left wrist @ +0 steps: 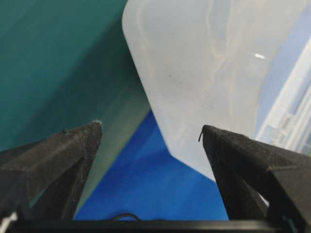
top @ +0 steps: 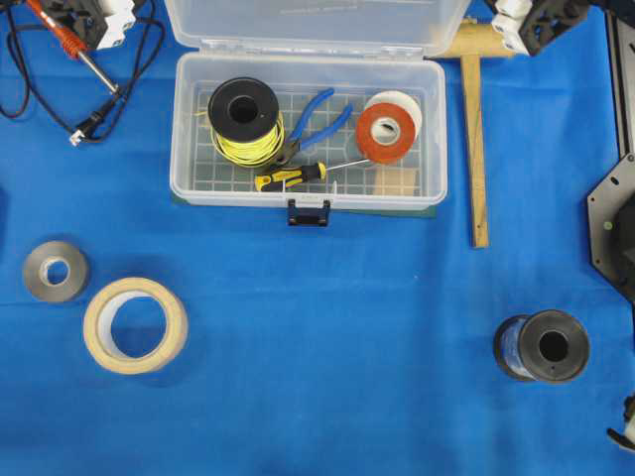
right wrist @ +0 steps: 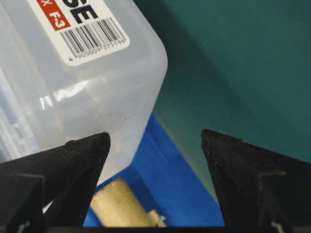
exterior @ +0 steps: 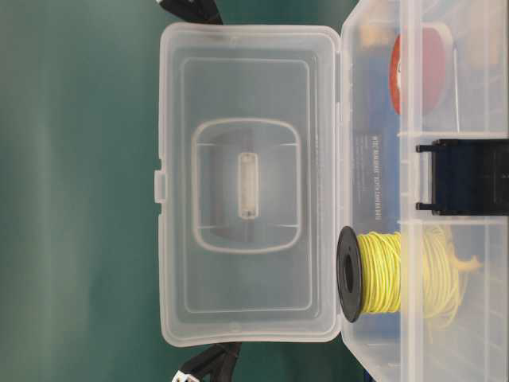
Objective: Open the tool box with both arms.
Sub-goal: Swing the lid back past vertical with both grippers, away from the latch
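Overhead view: tool box (top: pixel 308 193) clear, lid raised; left pincer (left wrist: pixel 151 133), right pincer (right wrist: pixel 155 138) spread wide.

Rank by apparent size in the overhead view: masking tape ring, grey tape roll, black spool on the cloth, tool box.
1. Tool box, by far.
2. Masking tape ring.
3. Black spool, slightly smaller than the ring.
4. Grey tape roll, smallest.
All sit on the same cloth, so nearness hardly skews this.
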Motion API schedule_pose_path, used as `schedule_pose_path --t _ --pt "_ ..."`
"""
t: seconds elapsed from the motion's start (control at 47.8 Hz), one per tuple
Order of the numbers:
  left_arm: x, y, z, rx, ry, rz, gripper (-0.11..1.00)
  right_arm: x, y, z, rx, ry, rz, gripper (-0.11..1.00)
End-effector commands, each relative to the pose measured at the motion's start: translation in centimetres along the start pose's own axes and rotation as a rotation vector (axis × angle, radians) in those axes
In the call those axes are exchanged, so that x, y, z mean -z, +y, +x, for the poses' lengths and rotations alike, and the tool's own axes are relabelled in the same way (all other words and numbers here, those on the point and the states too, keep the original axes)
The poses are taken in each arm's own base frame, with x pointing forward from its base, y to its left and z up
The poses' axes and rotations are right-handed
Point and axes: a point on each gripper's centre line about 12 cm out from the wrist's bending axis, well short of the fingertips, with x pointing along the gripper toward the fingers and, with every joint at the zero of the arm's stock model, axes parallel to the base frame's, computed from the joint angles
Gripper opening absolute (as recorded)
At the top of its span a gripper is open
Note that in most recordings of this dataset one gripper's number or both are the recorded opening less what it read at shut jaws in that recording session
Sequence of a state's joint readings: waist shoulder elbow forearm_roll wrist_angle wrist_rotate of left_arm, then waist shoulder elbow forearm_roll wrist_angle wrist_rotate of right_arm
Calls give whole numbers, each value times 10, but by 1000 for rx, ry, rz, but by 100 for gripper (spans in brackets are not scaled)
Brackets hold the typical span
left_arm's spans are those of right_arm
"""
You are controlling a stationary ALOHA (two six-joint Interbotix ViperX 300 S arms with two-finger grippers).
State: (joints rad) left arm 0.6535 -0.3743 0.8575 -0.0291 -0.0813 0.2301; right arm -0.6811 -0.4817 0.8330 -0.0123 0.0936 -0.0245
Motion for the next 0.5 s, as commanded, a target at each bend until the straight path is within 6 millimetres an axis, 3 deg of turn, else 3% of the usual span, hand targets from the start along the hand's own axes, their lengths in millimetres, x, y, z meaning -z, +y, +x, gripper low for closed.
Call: schedule_pose_path --t 0.0,0.167,0.481 --pt "-38 -5 1 12 -110 8 90 -27 14 11 -39 -73 -7 81" --pt "-29 9 9 -23 -75 -7 90 -26 8 21 -23 -54 0 81" --pt "-14 15 22 -38 -24 -17 90 -20 1 29 -4 -25 10 81"
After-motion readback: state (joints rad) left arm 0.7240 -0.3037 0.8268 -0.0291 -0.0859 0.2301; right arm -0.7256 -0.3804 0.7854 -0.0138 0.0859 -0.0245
